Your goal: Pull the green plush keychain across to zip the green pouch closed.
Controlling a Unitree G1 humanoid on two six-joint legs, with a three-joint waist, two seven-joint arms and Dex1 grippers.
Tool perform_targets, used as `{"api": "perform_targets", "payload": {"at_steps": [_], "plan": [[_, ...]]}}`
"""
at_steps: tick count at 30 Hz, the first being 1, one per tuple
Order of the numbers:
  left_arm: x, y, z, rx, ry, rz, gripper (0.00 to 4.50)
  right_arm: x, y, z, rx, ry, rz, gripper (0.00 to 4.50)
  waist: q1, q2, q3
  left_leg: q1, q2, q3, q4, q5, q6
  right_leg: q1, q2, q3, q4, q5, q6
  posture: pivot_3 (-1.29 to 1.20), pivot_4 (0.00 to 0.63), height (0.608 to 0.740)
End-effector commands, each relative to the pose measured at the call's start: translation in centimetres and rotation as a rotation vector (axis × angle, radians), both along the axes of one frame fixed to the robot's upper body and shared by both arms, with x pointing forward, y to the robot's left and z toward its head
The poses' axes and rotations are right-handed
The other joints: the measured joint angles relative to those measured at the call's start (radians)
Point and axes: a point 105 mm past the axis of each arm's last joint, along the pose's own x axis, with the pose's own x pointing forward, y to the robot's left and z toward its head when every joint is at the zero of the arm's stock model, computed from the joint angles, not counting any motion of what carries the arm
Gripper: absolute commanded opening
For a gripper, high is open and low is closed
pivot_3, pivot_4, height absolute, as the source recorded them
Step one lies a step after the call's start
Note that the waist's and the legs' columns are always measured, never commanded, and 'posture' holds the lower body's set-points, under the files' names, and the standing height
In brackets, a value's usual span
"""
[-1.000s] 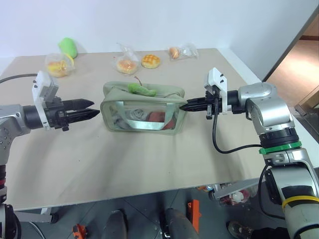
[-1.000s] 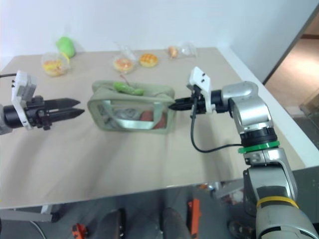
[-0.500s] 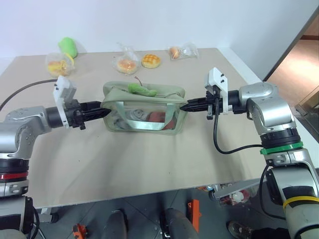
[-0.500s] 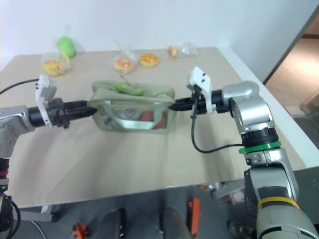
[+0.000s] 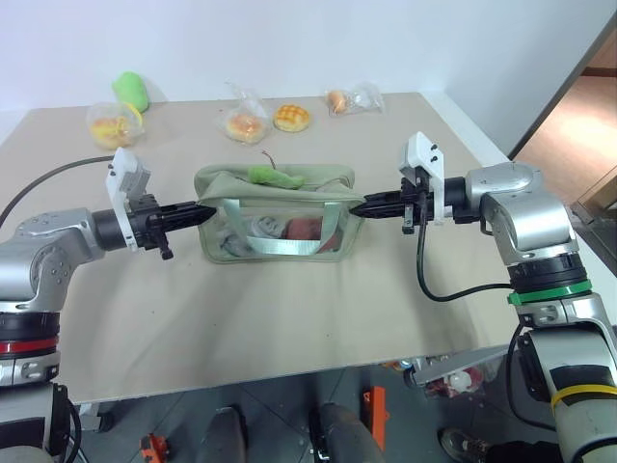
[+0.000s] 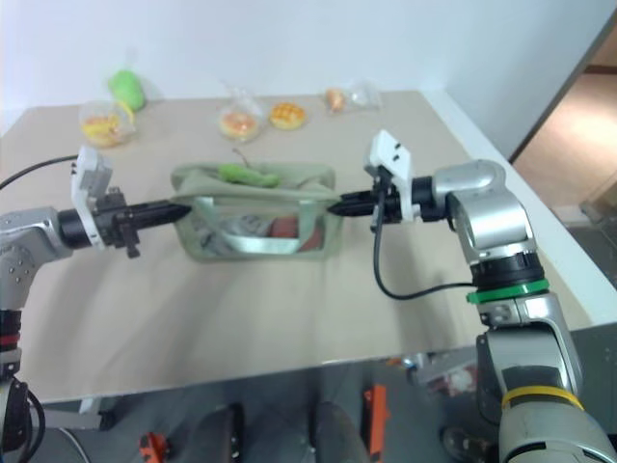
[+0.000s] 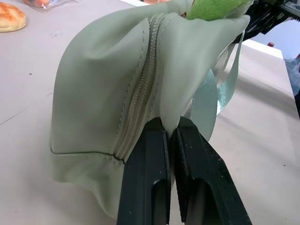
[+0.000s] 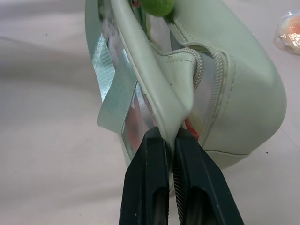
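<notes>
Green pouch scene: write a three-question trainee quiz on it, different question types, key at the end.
1. True or false: the left tool is shut on an end of the green pouch.
2. Multiple choice: the green plush keychain lies (A) on top of the pouch, (B) on the table beside the pouch, (C) inside a bun bag.
3. Fill in: the right tool pinches the pouch's fabric at the end ____ the left tool's.

Key:
1. True; its fingers pinch the fabric beside the zipper.
2. A.
3. Opposite; the pouch rests on the table between the two tools.
</notes>
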Motion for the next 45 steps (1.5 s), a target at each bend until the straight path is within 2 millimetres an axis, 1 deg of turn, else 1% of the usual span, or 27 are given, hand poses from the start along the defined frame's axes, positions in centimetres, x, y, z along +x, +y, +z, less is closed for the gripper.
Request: {"api": "perform_targets", "payload": {"at_steps": [1,4,6,8,9,12,16,20,22,26,29,33,38,41,45], "plan": [[-0.7,-0.3,1.0,0.003,-0.053,-0.006,0.00,-3.2,0.3,6.1,0.165,-0.097,0.142,1.27,0.001,0.001,0.000,-0.001,0.000,0.000,0.000,0.000,0.000,0.000,0.000,0.000,0.000,0.000,0.000,0.00,0.150,0.740],[-0.7,-0.4,0.9,-0.010,-0.053,-0.001,0.00,-4.7,0.6,9.0,0.259,-0.108,0.208,2.29,0.001,0.001,0.000,-0.001,0.000,0.000,0.000,0.000,0.000,0.000,0.000,0.000,0.000,0.000,0.000,0.00,0.150,0.740],[-0.6,-0.4,0.8,-0.011,-0.053,0.002,0.00,-5.2,0.8,10.1,0.299,-0.116,0.238,2.29,0.001,0.001,0.000,0.000,0.000,0.000,0.000,0.000,0.000,0.000,0.000,0.000,0.000,0.000,0.000,0.00,0.150,0.740],[-0.5,-0.5,0.8,-0.016,-0.054,0.002,0.00,-4.8,1.4,10.6,0.296,-0.171,0.221,2.29,0.000,0.001,0.000,0.001,0.000,0.000,0.000,0.000,0.000,0.000,0.000,0.000,0.000,0.000,0.000,0.00,0.150,0.740],[-0.5,-0.6,0.8,-0.016,-0.055,0.002,0.00,-4.5,1.8,10.4,0.274,-0.184,0.203,2.29,0.000,0.001,0.000,0.001,0.000,0.000,0.000,0.000,0.000,0.000,0.000,0.000,0.000,0.000,0.000,0.00,0.150,0.740],[-0.3,-0.8,0.8,-0.018,-0.057,0.000,0.00,-4.3,2.9,9.9,0.223,-0.222,0.211,2.29,0.000,0.001,0.000,0.001,0.000,0.000,0.000,0.000,0.000,0.000,0.000,0.001,0.000,0.001,0.000,0.00,0.150,0.740],[-0.3,-1.1,0.7,-0.019,-0.062,-0.003,0.00,-2.9,4.7,9.0,0.136,-0.273,0.167,2.29,0.000,0.001,0.000,0.000,-0.001,0.000,0.000,0.000,0.000,0.000,0.000,0.002,0.000,0.001,0.000,0.00,0.150,0.740],[-0.2,-1.2,0.7,-0.020,-0.064,-0.004,0.00,-1.8,6.7,8.9,0.082,-0.292,0.146,2.29,0.000,0.001,0.000,0.000,-0.001,0.000,0.000,0.000,0.000,-0.001,0.000,0.002,0.000,0.001,0.000,0.00,0.150,0.740],[-0.1,-1.2,0.7,-0.024,-0.066,-0.005,0.00,-1.6,7.7,9.0,0.056,-0.296,0.157,2.29,0.002,0.001,0.000,0.000,0.000,0.000,0.000,0.000,0.000,-0.001,0.001,0.002,0.000,0.001,0.000,0.00,0.150,0.740],[-0.1,-1.4,0.7,-0.029,-0.070,-0.007,0.00,-2.0,8.9,8.7,0.017,-0.285,0.216,2.29,0.007,0.000,0.000,-0.001,-0.001,0.000,0.000,0.000,0.000,-0.001,0.000,0.001,0.000,0.001,0.000,0.00,0.150,0.740],[-0.1,-1.5,0.6,-0.031,-0.072,-0.006,0.00,-2.3,9.5,8.1,-0.011,-0.280,0.258,2.29,0.007,0.000,0.000,-0.001,-0.001,0.000,0.000,0.000,0.000,-0.001,0.000,0.001,-0.001,0.001,0.000,0.00,0.150,0.740],[-0.2,-1.4,0.4,-0.033,-0.071,-0.002,0.00,-2.0,9.8,7.2,-0.032,-0.265,0.265,2.29,0.007,0.000,0.000,-0.001,0.000,0.000,0.000,0.000,0.000,-0.001,0.000,0.001,0.000,0.001,0.000,0.00,0.150,0.740],[-0.3,-1.3,0.5,-0.035,-0.074,0.005,0.00,-1.1,10.3,5.9,-0.054,-0.240,0.240,2.29,0.007,0.000,0.000,-0.001,0.000,0.000,0.000,0.000,0.000,-0.001,0.000,0.001,0.000,0.001,0.000,0.00,0.150,0.740],[-0.3,-1.3,0.5,-0.033,-0.076,0.005,0.00,-0.5,10.5,5.7,-0.054,-0.237,0.225,2.29,0.007,0.000,0.000,-0.001,0.000,0.000,0.000,0.000,0.000,-0.001,0.000,0.001,0.000,0.001,0.000,0.00,0.150,0.740],[-0.3,-1.4,0.4,-0.028,-0.075,0.006,0.00,0.0,10.6,6.1,-0.032,-0.226,0.200,2.29,0.007,0.000,0.000,-0.001,0.000,0.000,0.000,0.000,0.000,-0.001,0.000,0.001,0.000,0.001,0.000,0.00,0.150,0.740]]}}
